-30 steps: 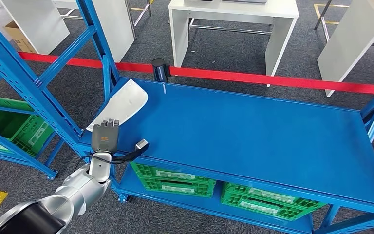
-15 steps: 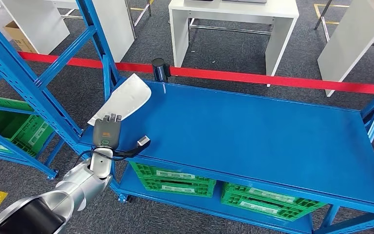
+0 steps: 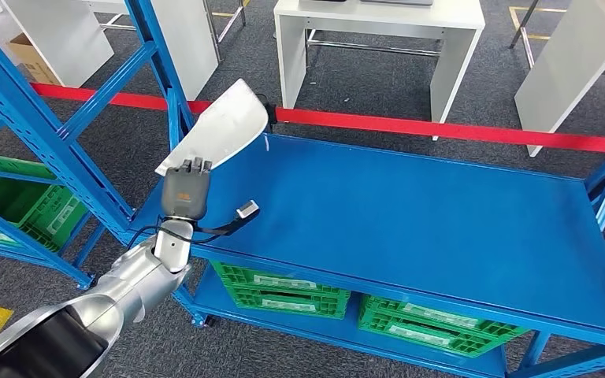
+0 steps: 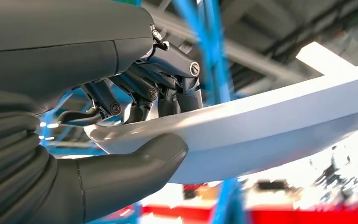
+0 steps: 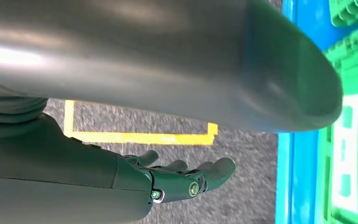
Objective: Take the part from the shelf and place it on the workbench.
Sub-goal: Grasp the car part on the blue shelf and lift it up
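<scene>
Blue shelf (image 3: 410, 213) spans mid-scene. White part (image 3: 219, 126) held up over its far-left corner, sticking out past the fingers. L hand (image 3: 187, 189) pinches part's near end, thumb under. R hand (image 5: 186, 179) fingers spread, holding nothing.

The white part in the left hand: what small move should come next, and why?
Probably lift it a little further, clear of the shelf, then carry it away. The left hand grips the white part by its near end, raised above the shelf's left corner, partly beyond the edge, so it should come clear of the shelf before going to the workbench.
</scene>
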### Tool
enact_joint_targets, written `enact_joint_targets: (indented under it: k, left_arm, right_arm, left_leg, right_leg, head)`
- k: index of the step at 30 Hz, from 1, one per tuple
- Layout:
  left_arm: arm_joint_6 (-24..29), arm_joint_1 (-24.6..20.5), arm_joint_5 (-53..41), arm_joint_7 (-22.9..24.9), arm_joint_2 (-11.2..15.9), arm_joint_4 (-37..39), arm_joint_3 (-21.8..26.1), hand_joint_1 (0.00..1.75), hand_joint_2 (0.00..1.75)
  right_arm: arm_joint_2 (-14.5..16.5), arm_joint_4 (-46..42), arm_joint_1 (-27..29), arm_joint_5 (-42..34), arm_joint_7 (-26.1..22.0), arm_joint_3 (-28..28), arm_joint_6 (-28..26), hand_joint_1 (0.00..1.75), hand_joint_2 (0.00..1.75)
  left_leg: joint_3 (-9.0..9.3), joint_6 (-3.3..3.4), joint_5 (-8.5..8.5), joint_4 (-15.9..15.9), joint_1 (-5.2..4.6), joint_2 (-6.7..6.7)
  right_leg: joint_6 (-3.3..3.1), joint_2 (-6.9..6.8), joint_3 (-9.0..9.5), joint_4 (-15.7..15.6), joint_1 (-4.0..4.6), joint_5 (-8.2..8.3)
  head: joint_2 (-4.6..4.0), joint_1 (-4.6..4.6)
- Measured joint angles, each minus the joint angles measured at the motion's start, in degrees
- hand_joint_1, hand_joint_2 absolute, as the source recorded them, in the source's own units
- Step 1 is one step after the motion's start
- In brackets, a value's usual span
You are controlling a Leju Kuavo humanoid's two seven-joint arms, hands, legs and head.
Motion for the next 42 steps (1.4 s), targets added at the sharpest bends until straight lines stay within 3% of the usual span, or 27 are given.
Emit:
enact_joint_targets:
  k: [4,9,15,21,23,25,27,29,30,31,32,34,35,37,39,41,42]
  left_arm:
    - [0.0,-3.1,0.2,-8.6,-4.0,-3.3,-0.2,1.75,1.75]
    - [-1.5,-6.7,2.2,-22.4,-11.8,-6.7,2.2,1.75,1.75]
    - [-2.1,-5.9,3.9,-32.5,-18.6,-14.3,4.3,1.75,1.75]
    - [-4.8,-1.2,8.9,-39.9,-21.3,-24.0,4.2,1.75,1.75]
    - [-7.0,0.7,11.7,-41.7,-21.7,-28.4,3.7,1.75,1.75]
    - [-8.6,2.3,14.3,-42.7,-21.8,-32.8,3.0,1.75,1.75]
    - [-9.4,3.5,15.3,-42.9,-21.9,-36.6,2.0,1.75,1.75]
    - [-9.9,4.7,14.7,-42.3,-21.6,-39.4,1.2,1.75,1.75]
    - [-10.1,5.4,14.2,-41.9,-21.4,-40.4,0.8,1.75,1.75]
    - [-10.2,6.0,13.7,-41.4,-21.2,-41.3,0.6,1.75,1.75]
    - [-10.3,6.6,13.3,-41.1,-21.0,-41.9,0.4,1.75,1.75]
    - [-10.1,7.1,12.7,-40.7,-20.7,-43.0,0.1,1.75,1.75]
    - [-9.9,7.2,12.6,-40.7,-20.6,-43.4,0.1,1.75,1.75]
    - [-9.5,7.6,12.5,-41.0,-20.5,-44.0,0.0,1.75,1.75]
    - [-9.1,8.0,12.5,-41.2,-20.5,-44.3,-0.2,1.75,1.75]
    - [-8.9,8.1,12.5,-41.2,-20.4,-44.6,-0.4,1.75,1.75]
    - [-8.8,8.1,12.5,-41.2,-20.3,-44.7,-0.4,1.75,1.75]
  right_arm:
    - [0.9,0.6,-0.4,-1.5,0.8,-0.6,0.0,0.00,0.00]
    - [1.8,1.1,-0.7,-2.5,1.9,-1.6,0.0,0.00,0.00]
    - [2.8,1.2,-0.8,-3.0,3.0,-1.9,0.0,0.00,0.00]
    - [3.4,1.2,-0.8,-3.3,5.0,-2.7,0.0,0.00,0.00]
    - [3.7,1.4,-0.8,-3.3,6.0,-2.8,0.0,0.00,0.00]
    - [3.9,1.5,-0.9,-3.3,6.5,-2.8,-0.1,0.00,0.00]
    - [3.9,1.5,-0.9,-3.1,6.8,-2.8,-0.1,0.00,0.00]
    - [3.9,1.5,-0.8,-2.8,7.0,-2.8,-0.1,0.00,0.00]
    - [3.8,1.5,-0.8,-2.7,7.0,-2.8,-0.1,0.00,0.00]
    - [3.7,1.5,-0.8,-2.7,7.0,-2.8,-0.1,0.00,0.00]
    - [3.6,1.5,-0.8,-2.6,6.9,-2.8,-0.1,0.00,0.00]
    - [3.4,1.5,-0.8,-2.4,6.6,-2.8,-0.1,0.00,0.00]
    - [3.4,1.6,-0.9,-2.3,6.4,-2.8,-0.1,0.00,0.00]
    - [3.2,1.7,-0.9,-2.1,6.0,-2.8,-0.2,0.00,0.00]
    - [3.0,1.7,-0.9,-2.2,5.6,-2.8,-0.2,0.00,0.00]
    - [2.9,1.7,-1.0,-2.4,5.3,-2.8,-0.2,0.00,0.00]
    - [2.9,1.7,-1.0,-2.5,5.2,-2.8,-0.2,0.00,0.00]
  left_leg:
    - [-0.05,0.04,0.01,0.1,-0.10,-0.05]
    - [-0.13,0.16,-0.04,0.2,-0.16,-0.04]
    - [-0.14,0.29,-0.12,0.2,-0.17,0.00]
    - [-0.16,0.32,-0.17,0.3,-0.19,0.02]
    - [-0.15,0.90,0.04,0.0,-0.40,0.06]
    - [0.93,1.89,1.36,-2.2,-0.13,0.26]
    - [2.09,2.44,2.78,-4.4,0.37,0.53]
    - [1.99,2.47,3.10,-4.6,0.54,0.68]
    - [1.74,2.31,3.01,-4.4,0.73,0.71]
    - [1.42,2.00,2.82,-3.9,0.99,0.73]
    - [1.02,1.53,2.52,-3.2,1.37,0.70]
    - [-0.21,0.15,1.44,-0.8,2.19,0.56]
    - [-1.04,-0.59,0.76,0.7,2.38,0.41]
    - [-2.33,-1.63,-0.06,2.7,2.26,0.16]
    - [-2.65,-2.08,-0.06,3.0,2.26,0.02]
    - [-3.20,-2.06,-1.44,4.4,2.38,0.22]
    - [-4.08,-1.88,-3.20,6.7,2.29,0.37]
  right_leg:
    - [0.11,-0.02,0.00,0.0,-0.03,0.07]
    - [0.24,0.01,0.01,-0.1,-0.09,0.14]
    - [0.30,0.03,0.02,-0.2,-0.23,0.13]
    - [0.41,0.03,0.03,-0.3,-0.37,0.18]
    - [0.92,0.05,0.22,-0.9,-0.63,0.56]
    - [1.45,0.00,0.53,-1.4,-0.69,0.76]
    - [1.75,-0.02,-0.63,1.3,-0.60,-1.02]
    - [2.32,0.00,-3.97,8.1,-0.80,-4.28]
    - [2.71,-0.01,-5.49,11.0,-1.05,-5.20]
    - [3.17,-0.03,-6.20,12.2,-1.35,-5.09]
    - [3.71,-0.08,-5.81,11.2,-1.72,-3.94]
    - [4.99,0.01,-3.12,5.6,-2.54,-1.11]
    - [5.01,0.25,-2.25,3.6,-2.79,-0.49]
    - [3.69,0.74,-2.55,3.4,-2.79,-1.09]
    - [1.95,0.71,-3.19,4.1,-2.64,-1.02]
    - [0.94,0.60,-3.64,4.2,-2.36,-0.62]
    - [0.50,0.51,-3.93,4.2,-2.19,-0.31]
  head:
    - [0.00,0.00]
    - [0.00,0.01]
    - [0.00,0.01]
    - [0.00,0.00]
    - [0.00,-0.11]
    - [0.00,-0.29]
    - [0.00,-0.24]
    - [0.00,-0.09]
    - [0.00,-0.06]
    - [0.00,-0.06]
    - [0.00,-0.06]
    - [0.00,0.06]
    - [0.00,0.31]
    - [0.00,0.37]
    - [0.00,-0.03]
    - [0.00,-0.27]
    - [0.00,-0.41]
